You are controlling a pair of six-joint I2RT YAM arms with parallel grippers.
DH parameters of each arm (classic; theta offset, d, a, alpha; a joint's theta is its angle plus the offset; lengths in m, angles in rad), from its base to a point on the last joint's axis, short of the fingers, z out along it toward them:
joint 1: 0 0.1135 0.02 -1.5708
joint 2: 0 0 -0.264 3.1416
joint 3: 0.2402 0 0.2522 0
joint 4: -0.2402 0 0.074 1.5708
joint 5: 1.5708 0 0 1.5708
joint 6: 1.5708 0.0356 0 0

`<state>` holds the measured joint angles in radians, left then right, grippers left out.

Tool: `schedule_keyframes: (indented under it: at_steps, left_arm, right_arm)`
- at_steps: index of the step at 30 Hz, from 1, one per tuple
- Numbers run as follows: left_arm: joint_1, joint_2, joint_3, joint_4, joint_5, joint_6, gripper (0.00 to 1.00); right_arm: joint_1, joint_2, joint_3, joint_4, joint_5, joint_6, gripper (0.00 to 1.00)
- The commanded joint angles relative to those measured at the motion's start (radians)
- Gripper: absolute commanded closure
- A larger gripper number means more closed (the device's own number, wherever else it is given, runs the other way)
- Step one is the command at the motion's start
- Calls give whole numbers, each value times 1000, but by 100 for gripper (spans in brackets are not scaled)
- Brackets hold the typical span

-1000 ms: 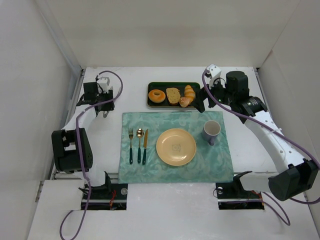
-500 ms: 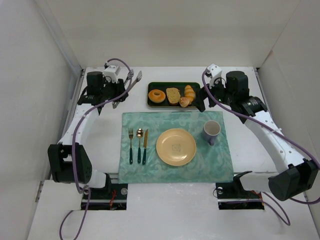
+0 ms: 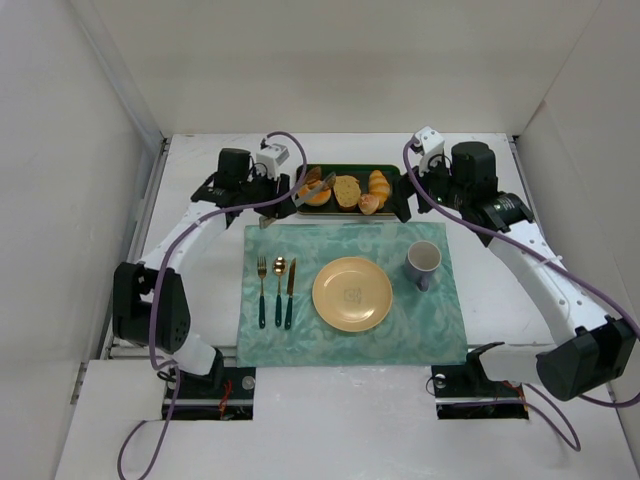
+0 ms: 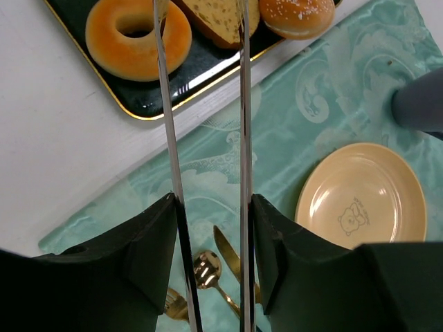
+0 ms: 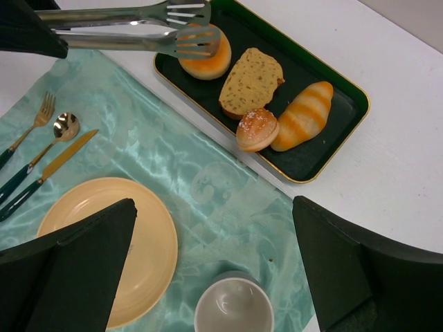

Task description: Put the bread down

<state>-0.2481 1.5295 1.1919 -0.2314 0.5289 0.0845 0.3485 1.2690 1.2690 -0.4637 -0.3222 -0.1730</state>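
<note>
Bread [image 5: 257, 129] light, soft, crushable; squeeze gently across its middle, near-right on tray [image 5: 315, 155]; left gripper [image 4: 211, 214] pinches tongs [image 4: 243, 104]; right gripper [image 3: 402, 206] jaws spread.

Bright, even light from above; shadows on the table [image 3: 210, 300] are soft and short. Left wrist view: white glare streak on the tray [image 4: 149, 102] near its rim, bright sheen along the tongs [image 4: 243, 104], left gripper [image 4: 212, 204] fingers black, detail lost.
</note>
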Motion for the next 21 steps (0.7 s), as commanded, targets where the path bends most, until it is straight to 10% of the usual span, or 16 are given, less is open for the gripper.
schedule_keyframes:
  at_steps: [1,21]
  left_arm:
    - [-20,-9,64,12,34,17,59]
    - [-172,49,110,-22,74,-6,55]
  right_arm:
    - [4,0,20,42,14,-10,0]
    - [4,-40,1,69,52,-10,0]
